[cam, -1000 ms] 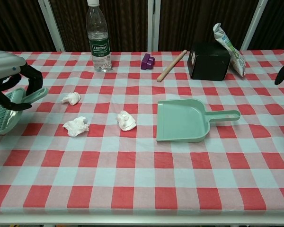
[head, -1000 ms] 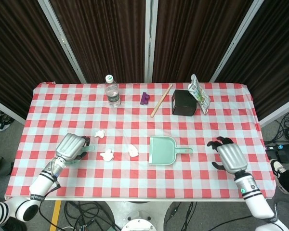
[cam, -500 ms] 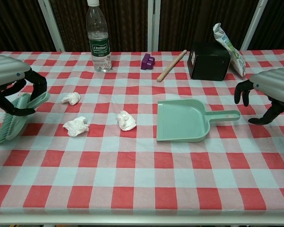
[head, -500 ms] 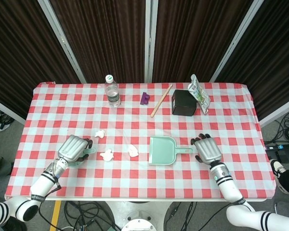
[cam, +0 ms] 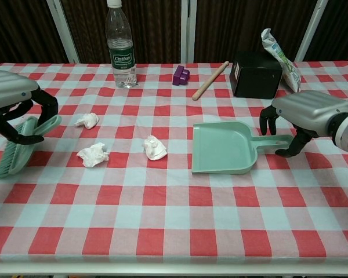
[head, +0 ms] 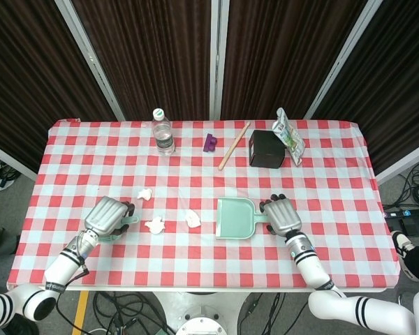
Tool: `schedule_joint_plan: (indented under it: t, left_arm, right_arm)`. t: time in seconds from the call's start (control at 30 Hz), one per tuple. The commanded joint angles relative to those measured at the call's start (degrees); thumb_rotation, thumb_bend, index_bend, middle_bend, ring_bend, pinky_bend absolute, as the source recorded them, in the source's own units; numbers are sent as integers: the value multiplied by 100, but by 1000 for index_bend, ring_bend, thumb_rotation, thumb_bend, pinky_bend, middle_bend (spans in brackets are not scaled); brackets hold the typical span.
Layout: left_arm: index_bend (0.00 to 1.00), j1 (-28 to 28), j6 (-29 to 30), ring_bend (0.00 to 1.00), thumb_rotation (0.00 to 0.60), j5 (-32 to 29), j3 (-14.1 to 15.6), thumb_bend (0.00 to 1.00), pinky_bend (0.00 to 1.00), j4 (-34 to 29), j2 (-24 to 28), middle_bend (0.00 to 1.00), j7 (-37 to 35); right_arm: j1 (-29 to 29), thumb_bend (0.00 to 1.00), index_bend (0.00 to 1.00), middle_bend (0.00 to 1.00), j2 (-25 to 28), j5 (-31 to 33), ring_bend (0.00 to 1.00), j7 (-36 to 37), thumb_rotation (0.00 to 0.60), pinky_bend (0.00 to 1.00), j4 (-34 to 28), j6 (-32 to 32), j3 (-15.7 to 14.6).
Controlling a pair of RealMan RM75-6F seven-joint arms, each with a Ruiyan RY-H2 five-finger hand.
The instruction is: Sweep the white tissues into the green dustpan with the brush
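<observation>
The green dustpan (cam: 223,147) lies flat at mid-table, its handle (cam: 275,142) pointing right and its mouth facing left. Three white tissues lie to its left: one (cam: 155,147) nearest the mouth, one (cam: 93,154) further left, one (cam: 87,120) behind that. My left hand (cam: 11,95) grips the green brush (cam: 17,150) by its handle at the table's left, bristles down towards the cloth. My right hand (cam: 304,113) arches over the end of the dustpan handle, fingers behind it and thumb in front, not closed on it. In the head view the right hand (head: 281,216) covers the handle.
Along the back stand a water bottle (cam: 120,46), a purple block (cam: 180,75), a wooden stick (cam: 210,80), a black box (cam: 255,75) and a snack bag (cam: 281,55). The checked tablecloth (cam: 174,220) stretches to the front edge.
My right hand has come in from the far right and now arches over the dustpan handle. My left hand has shifted the brush slightly, still holding it.
</observation>
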Motion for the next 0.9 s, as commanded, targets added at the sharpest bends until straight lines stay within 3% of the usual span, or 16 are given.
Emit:
schedule_joint_plan:
  t: [0.03,0.5,0.77,0.9]
  left_arm:
    - [564,12,-22,791,600,8,-4,411,935,4,3,584,-3]
    - [564,66,-87,791,600,96,-50,412,935,80,-22,584,-50]
    - [564,69,-114,791,600,156,-99,413,934,140,-14,584,-155]
    - [564,47,-122,789,600,237,-158,415,934,279,-47,584,-379]
  right_arm:
    - [50,164,420,419,-30,71,228,-21,600,255,8,-9,-20]
    - [269,235,459,440,-174,346,244,-72,600,254,77,77,-70]
    - [418,427,598,525,-178,381,329,-64,600,281,106,105,-21]
    - [558,467,633,546,92,437,344,-159,600,282,-140,-8,13]
